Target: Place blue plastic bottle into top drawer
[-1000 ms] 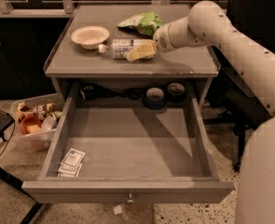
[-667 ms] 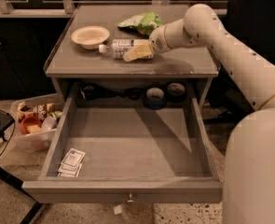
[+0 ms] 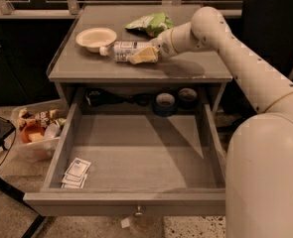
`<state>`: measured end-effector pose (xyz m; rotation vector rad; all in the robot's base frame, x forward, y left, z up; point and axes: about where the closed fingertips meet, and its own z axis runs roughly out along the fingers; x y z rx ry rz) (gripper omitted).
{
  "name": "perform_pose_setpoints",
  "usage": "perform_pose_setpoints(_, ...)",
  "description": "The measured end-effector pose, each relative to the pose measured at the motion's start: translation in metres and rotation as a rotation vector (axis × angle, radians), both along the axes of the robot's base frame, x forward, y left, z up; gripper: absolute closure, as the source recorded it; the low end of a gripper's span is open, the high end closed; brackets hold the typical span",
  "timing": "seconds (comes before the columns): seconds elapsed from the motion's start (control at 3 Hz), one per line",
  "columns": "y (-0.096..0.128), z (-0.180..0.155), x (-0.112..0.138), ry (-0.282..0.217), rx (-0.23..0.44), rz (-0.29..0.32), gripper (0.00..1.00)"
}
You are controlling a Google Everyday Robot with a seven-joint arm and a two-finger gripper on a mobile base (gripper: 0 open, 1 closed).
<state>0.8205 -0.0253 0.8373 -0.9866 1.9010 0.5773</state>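
Gripper (image 3: 142, 54) has crept leftward along the blue plastic bottle (image 3: 122, 50); bottle unmoved on the grey table (image 3: 185, 68)
Leftmost, cream bowl (image 3: 96, 36); bottle on its side just beside it, cap toward the bowl; gripper at its right end, grasp impossible to tell; green snack bag (image 3: 151, 23) behind; top drawer (image 3: 136, 152) hangs open, small packets (image 3: 75, 172) in its front-left corner
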Motion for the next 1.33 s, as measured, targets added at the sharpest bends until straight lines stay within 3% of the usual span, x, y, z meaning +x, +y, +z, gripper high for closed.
perform_pose_setpoints(0.67, -0.021, 0.012, -0.021, -0.042, 0.005, -0.031, 0.89)
perform_pose_setpoints(1.0, -0.037, 0.034, -0.052, -0.096, 0.016, -0.04, 1.0)
perform_pose_setpoints(1.33, -0.055, 0.058, -0.092, -0.143, 0.025, -0.029, 1.0)
